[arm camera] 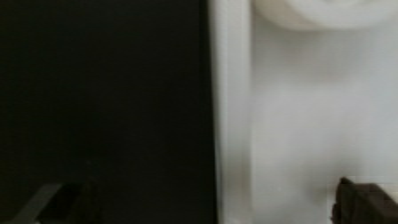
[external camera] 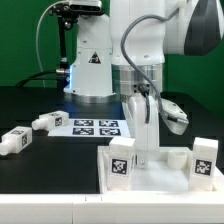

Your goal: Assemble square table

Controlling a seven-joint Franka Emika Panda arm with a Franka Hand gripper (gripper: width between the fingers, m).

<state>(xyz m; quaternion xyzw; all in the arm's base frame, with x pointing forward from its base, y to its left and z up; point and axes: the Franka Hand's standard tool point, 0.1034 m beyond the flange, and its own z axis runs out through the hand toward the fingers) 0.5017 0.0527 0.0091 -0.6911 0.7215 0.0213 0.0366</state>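
White pincer [external camera: 146, 138], jaws wide apart, gripping nothing, low over the square table panel [external camera: 150, 178] at the front of the black desk [external camera: 40, 165]; contact unclear. In the wrist view its fingertips [arm camera: 54, 200] straddle the panel's edge, with a round corner socket [arm camera: 320, 15] in sight. Two tagged legs [external camera: 122, 162] stand on the panel. Two loose legs [external camera: 15, 141] lie at the exterior view's left, near the marker board [external camera: 95, 127]. No readable writing.

Exterior view: bright, evenly lit, coarse resolution. Wrist view: blurred throughout; flat white plastic square panel [arm camera: 311, 120] washed out by glare.
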